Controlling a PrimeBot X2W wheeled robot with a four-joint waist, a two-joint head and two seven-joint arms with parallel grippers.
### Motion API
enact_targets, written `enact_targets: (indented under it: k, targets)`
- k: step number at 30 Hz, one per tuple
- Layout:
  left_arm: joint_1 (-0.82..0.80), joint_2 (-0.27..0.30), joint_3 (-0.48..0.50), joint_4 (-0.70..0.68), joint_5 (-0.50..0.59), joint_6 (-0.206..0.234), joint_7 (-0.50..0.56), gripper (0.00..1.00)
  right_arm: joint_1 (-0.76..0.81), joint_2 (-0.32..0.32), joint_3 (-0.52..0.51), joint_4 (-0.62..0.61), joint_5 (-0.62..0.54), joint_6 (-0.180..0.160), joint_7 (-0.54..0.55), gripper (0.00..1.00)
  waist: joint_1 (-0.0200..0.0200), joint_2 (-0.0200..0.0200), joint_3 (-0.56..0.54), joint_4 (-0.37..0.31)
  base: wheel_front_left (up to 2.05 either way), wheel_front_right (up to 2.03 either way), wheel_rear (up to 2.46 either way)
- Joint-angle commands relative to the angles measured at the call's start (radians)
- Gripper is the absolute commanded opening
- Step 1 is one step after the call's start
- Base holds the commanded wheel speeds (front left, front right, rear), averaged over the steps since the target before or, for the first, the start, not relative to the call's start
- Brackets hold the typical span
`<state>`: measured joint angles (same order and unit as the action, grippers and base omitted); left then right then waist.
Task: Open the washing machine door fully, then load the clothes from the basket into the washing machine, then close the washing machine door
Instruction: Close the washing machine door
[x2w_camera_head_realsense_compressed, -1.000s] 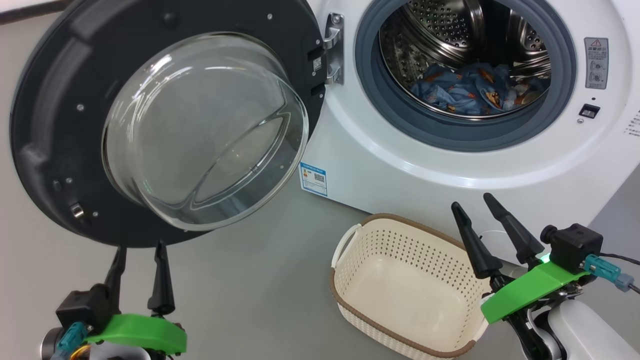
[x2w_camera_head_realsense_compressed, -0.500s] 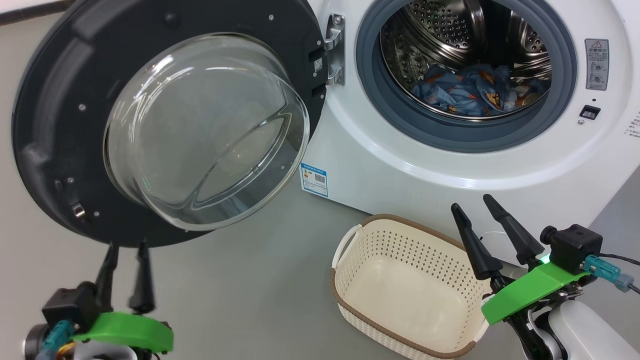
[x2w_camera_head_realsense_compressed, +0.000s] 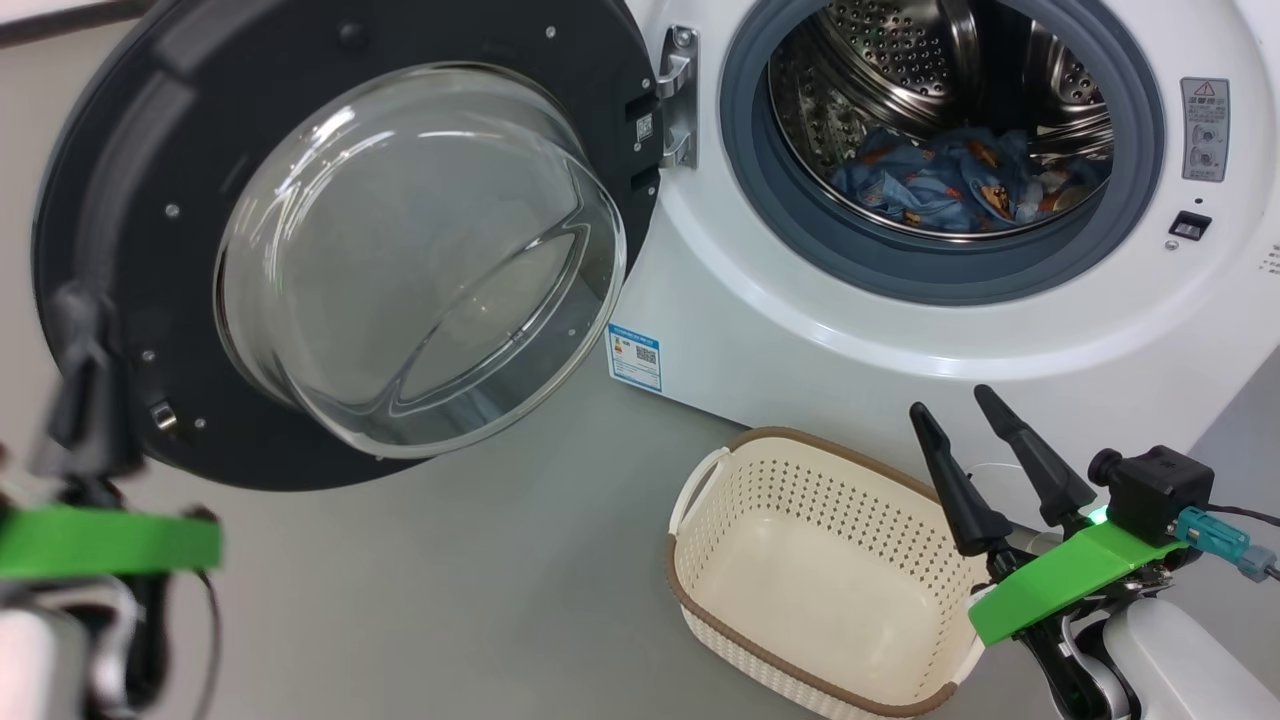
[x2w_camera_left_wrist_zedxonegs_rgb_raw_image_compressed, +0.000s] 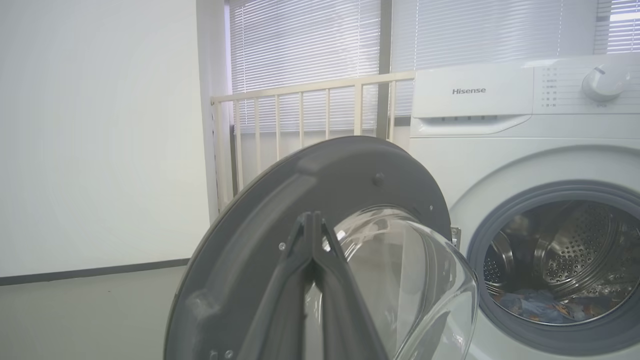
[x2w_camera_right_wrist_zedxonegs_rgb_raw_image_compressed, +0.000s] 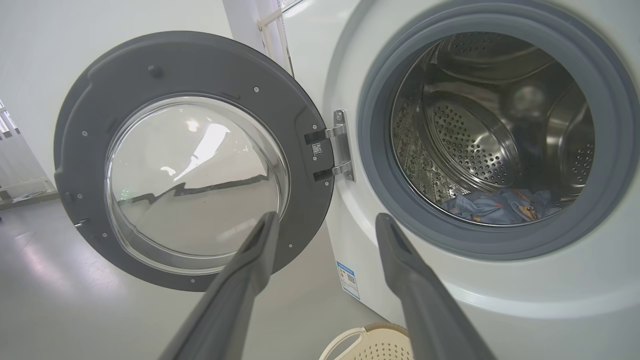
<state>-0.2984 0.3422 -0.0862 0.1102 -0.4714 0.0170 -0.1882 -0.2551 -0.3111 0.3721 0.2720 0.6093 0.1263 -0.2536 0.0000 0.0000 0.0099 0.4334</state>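
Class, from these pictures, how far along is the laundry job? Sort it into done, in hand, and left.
Done: the washing machine door stands wide open, the clothes lie in the drum, and the basket is empty. In hand: the left pincer, shut and empty, sits by the door's outer edge. Left: swinging the door closed.

Plain laundry corner — white front-loading washing machine (x2w_camera_left_wrist_zedxonegs_rgb_raw_image_compressed: 475, 95), bare grey floor (x2w_camera_head_realsense_compressed: 450, 600), slatted window blinds (x2w_camera_left_wrist_zedxonegs_rgb_raw_image_compressed: 310, 45), white railing (x2w_camera_left_wrist_zedxonegs_rgb_raw_image_compressed: 300, 88).

Three near views toward door (x2w_camera_head_realsense_compressed: 120, 200)
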Motion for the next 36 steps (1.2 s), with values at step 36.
enact_targets:
  k: [36]
  targets:
    - [-0.557, 0.316, 0.682, 0.713, -0.929, -0.146, 0.315, 0.00, -0.113, -0.175, 0.095, -0.029, 0.019, 0.004, -0.008, 1.00, 0.0000, 0.0000, 0.152, -0.203, 0.00, 0.00, 0.00]
